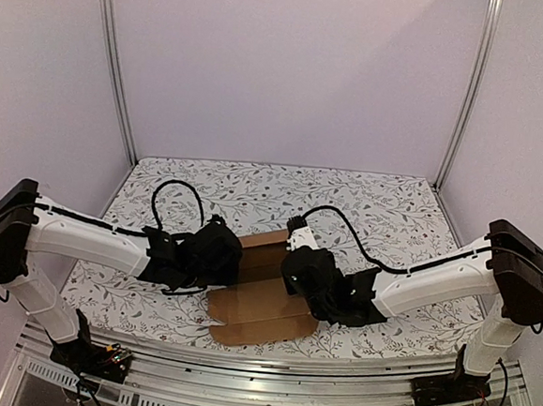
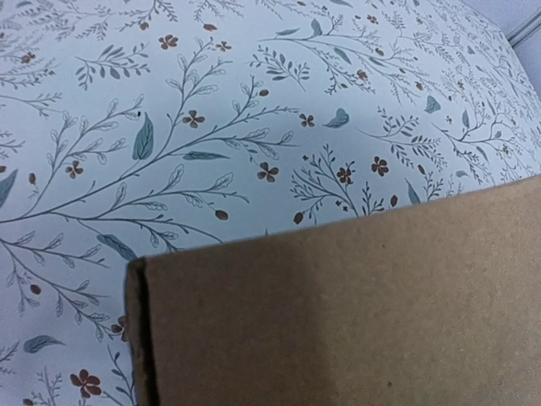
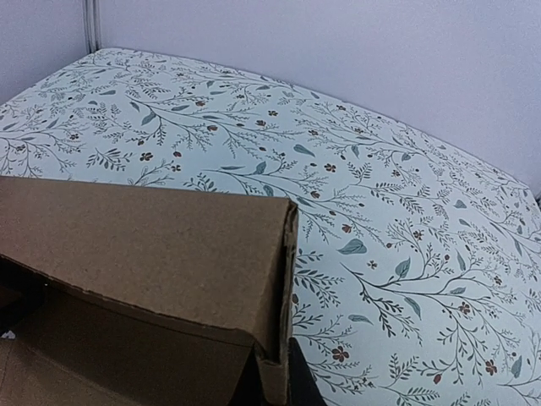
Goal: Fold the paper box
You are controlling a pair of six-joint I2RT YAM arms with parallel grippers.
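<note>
The left gripper (image 1: pixel 219 253) is sitting at the left side of the paper box (image 1: pixel 259 307). Its fingers are not showing in any of the 3 views, so I cannot tell whether they are apart or together. The right gripper (image 1: pixel 302 267) is sitting at the box's right side with its jaws closed together; whether cardboard is pinched between them is not visible.

Only the top view is showing the whole box. It is lying between the 2 grippers at the near middle of the table (image 1: pixel 384 207), with flat panels and rounded flaps pointing near. The left wrist view is showing a plain panel with 1 folded edge on its left. The right wrist view is showing a wall standing upright, bent at its right corner and shadowed underneath.

The near flaps are reaching close to the table's near edge. Bare floral surface is stretching far of the box to the back wall (image 1: pixel 292 64), and out to both sides.
</note>
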